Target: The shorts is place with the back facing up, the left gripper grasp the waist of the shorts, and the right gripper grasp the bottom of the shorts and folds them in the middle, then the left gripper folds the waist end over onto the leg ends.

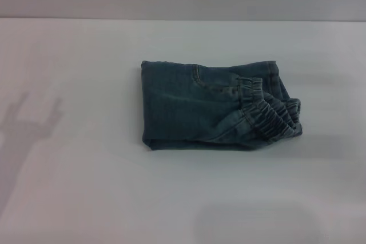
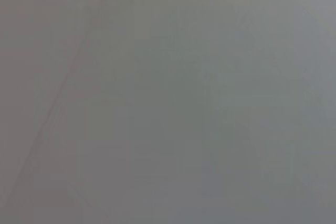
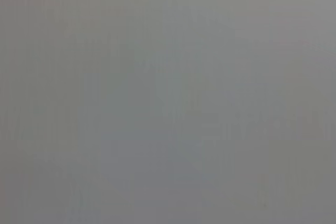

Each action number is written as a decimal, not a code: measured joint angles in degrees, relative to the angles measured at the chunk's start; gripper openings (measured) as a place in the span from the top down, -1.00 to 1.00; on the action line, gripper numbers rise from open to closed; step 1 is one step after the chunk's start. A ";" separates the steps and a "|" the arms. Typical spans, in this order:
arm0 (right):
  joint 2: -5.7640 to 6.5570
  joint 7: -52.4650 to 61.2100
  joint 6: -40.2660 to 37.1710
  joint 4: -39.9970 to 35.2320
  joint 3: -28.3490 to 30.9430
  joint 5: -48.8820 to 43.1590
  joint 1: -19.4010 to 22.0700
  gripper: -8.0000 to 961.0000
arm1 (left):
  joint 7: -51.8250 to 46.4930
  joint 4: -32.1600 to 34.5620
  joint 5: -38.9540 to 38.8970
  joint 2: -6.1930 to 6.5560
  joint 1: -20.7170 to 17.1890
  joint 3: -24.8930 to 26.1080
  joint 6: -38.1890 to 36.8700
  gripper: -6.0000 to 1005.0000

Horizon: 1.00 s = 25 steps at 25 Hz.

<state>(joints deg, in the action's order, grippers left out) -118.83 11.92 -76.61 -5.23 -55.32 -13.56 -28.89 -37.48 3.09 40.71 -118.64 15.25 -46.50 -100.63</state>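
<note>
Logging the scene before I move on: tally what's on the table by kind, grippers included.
Denim shorts, folded, elastic waist toward the robot's right: 1
Grippers in view: 0 (only a shadow shows on the table)
Total: 1

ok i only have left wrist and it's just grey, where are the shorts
Observer: The shorts lie folded on the white table, near the middle of the head view.
Operator: which end is the waist at
Observer: The elastic waistband lies on top at the robot's right end of the bundle.
Operator: any gripper near it
Observer: Neither gripper shows in the head view; only a fork-shaped shadow falls on the table to the robot's left.
</note>
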 joint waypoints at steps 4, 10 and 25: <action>-0.01 -0.02 0.42 0.07 0.12 -0.13 0.07 -0.24 | 1.63 -1.50 -0.09 -0.12 0.27 0.05 -0.60 -0.65; -0.12 -0.11 0.98 0.13 0.13 -0.15 0.70 -0.24 | 2.31 -2.91 -0.12 -0.11 0.54 0.09 -1.02 -0.65; -0.24 -0.14 3.07 0.83 0.20 -0.06 0.85 -0.24 | 2.41 -3.98 0.18 -0.17 0.29 0.09 -2.10 -0.65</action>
<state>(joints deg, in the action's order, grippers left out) -119.07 11.77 -73.55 -4.39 -55.12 -13.62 -28.04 -35.07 -0.89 40.89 -118.81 15.54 -46.40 -102.74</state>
